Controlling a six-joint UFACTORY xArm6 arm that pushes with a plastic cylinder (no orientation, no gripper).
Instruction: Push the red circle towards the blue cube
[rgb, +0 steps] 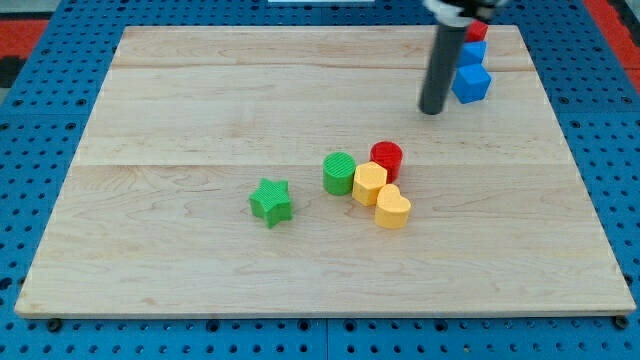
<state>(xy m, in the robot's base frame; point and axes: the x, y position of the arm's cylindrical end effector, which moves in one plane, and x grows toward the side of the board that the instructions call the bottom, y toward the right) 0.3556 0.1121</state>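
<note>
The red circle (387, 158) is a short red cylinder near the board's middle, touching a yellow hexagon block (369, 184) below it. The blue cube (472, 83) sits at the view's upper right, with a second blue block (473, 52) and a red block (477, 31) stacked in a line above it. My tip (432, 111) rests on the board just left of the blue cube, above and to the right of the red circle, apart from both.
A green cylinder (339, 173) stands left of the yellow hexagon. A yellow heart (392, 208) lies below the hexagon. A green star (271, 201) sits further left. The wooden board (200, 100) lies on a blue pegboard.
</note>
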